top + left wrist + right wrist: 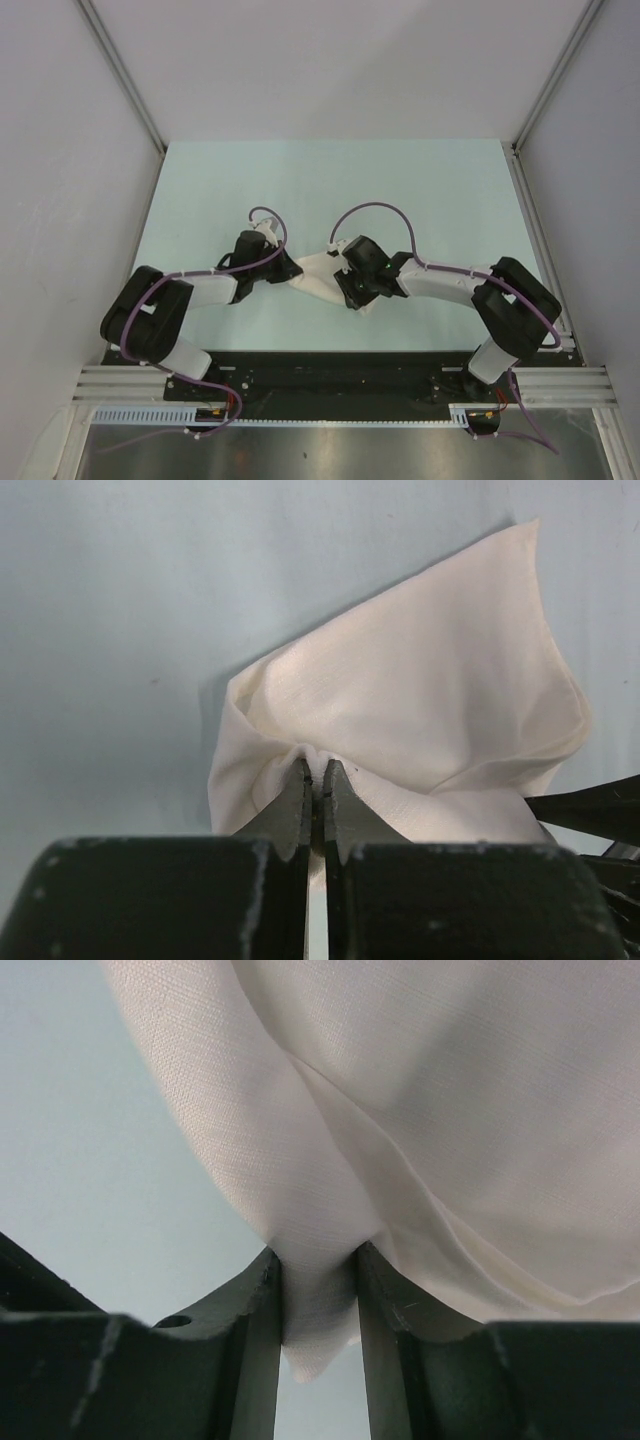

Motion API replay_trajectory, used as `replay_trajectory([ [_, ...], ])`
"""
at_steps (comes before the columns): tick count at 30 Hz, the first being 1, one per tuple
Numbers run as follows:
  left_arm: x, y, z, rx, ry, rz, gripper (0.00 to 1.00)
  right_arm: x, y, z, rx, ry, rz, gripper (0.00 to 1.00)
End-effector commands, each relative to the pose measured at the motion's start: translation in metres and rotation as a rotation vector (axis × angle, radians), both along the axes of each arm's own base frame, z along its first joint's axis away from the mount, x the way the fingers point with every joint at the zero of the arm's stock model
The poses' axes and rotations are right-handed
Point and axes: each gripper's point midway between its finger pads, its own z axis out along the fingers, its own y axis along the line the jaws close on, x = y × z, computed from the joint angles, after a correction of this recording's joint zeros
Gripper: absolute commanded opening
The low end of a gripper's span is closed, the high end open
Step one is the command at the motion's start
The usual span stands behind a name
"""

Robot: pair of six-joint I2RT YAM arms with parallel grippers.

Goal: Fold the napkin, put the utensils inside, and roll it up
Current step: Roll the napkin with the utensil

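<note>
The cream-white napkin (318,275) hangs bunched between my two grippers over the near middle of the pale green table. My left gripper (290,268) is shut on its left edge; in the left wrist view the jaws (316,772) pinch a thin fold of the napkin (420,710). My right gripper (350,290) is shut on its right part; in the right wrist view a thick fold of the napkin (400,1110) sits between the jaws (318,1280), with a corner poking out below. The spoon is out of view.
The pale green table (330,180) is walled by grey panels on the left, right and back. A black rail with both arm bases (330,375) runs along the near edge. The right gripper's fingers (590,810) show at the right edge of the left wrist view.
</note>
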Motion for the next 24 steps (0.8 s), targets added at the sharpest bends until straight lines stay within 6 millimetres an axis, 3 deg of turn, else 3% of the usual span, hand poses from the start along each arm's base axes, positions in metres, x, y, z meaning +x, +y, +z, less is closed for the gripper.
replay_trajectory([
  [1,-0.016,0.026,-0.041,0.121,0.14,0.05,0.0,-0.056,-0.011,-0.027,-0.051,0.267,0.029,0.32],
  [4,-0.018,0.026,-0.043,0.125,0.146,0.039,0.0,-0.05,-0.012,-0.022,-0.05,0.237,0.003,0.46],
  [10,-0.019,0.023,-0.049,0.134,0.178,0.016,0.0,-0.026,0.015,0.033,0.032,0.033,0.052,0.7],
  [14,-0.02,0.022,-0.052,0.134,0.193,0.005,0.0,-0.005,0.028,0.052,0.029,-0.119,0.073,0.74],
  [18,-0.02,0.02,-0.053,0.13,0.203,-0.002,0.0,0.015,0.038,0.05,-0.02,-0.266,0.094,0.75],
  [24,-0.02,0.018,-0.055,0.129,0.211,-0.012,0.0,0.024,0.063,0.048,-0.011,-0.377,0.159,0.74],
])
